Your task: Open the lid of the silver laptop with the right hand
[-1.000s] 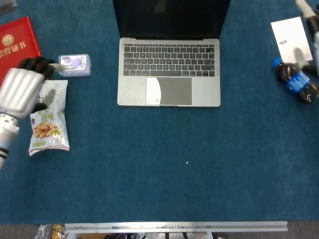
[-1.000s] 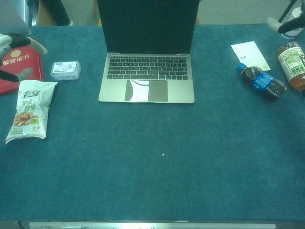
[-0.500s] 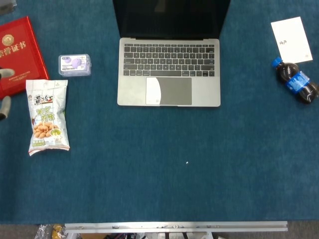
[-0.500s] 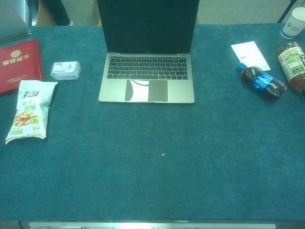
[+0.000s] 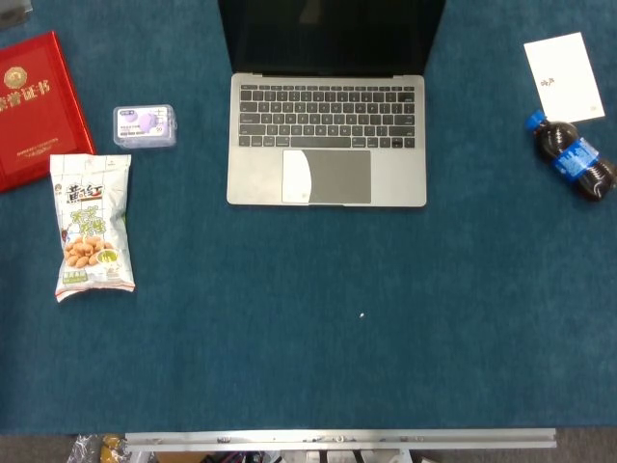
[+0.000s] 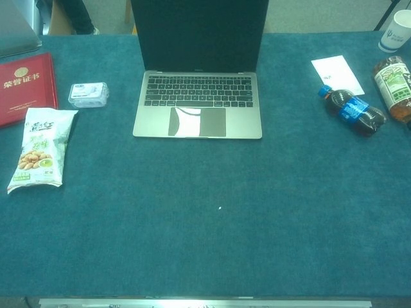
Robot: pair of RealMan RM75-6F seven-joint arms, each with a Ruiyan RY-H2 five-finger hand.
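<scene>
Neither hand showed in either view at this moment, so how their fingers lay could not be told. A second earlier the left hand had hovered by the nut packet (image 5: 93, 226) and the small wipes pack (image 5: 145, 125), and the right hand's fingertips had shown above the cola bottle (image 5: 575, 165); half a second earlier only a sliver of the left remained. With both out of sight, places could not be given relative to a hand. The silver laptop (image 5: 327, 140) sat at the far middle of the blue table (image 5: 318, 338), its lid (image 6: 199, 35) upright and screen dark (keyboard fully exposed). Judging by that, the opening was done and the arms had retreated.
</scene>
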